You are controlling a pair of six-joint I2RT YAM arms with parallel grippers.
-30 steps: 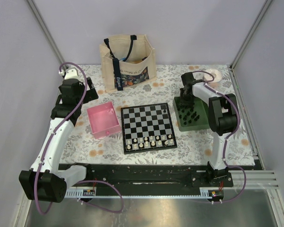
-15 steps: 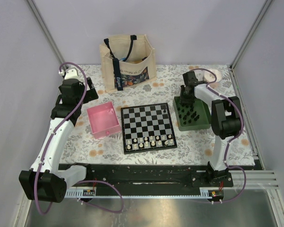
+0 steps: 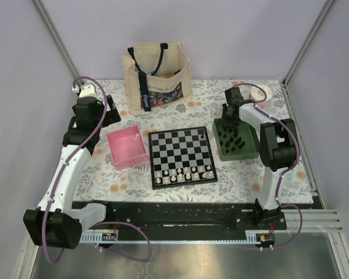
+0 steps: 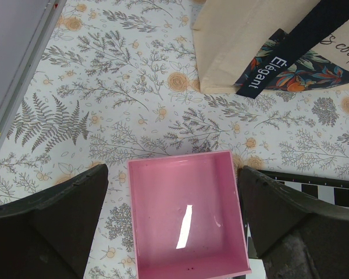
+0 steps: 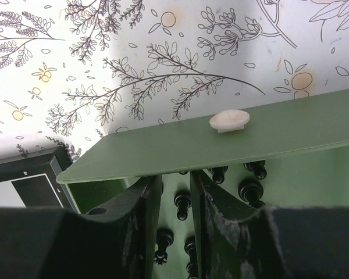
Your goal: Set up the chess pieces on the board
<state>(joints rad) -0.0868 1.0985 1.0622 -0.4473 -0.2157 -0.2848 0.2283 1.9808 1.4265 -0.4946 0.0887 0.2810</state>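
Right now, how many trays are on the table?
2: the pink tray sits left of the board, and the green tray sits right of it. Nothing suggests another is hidden.

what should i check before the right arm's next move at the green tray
1. right pincer lined up on a black chess piece in the green tray: ok, one shows between its fingers
2. that piece actually gripped: cannot tell
3. fingers free of the tray wall: cannot tell
4. far rows of the board mostly free: ok
5. left pincer out of the way: ok, open, near the pink tray, off the board
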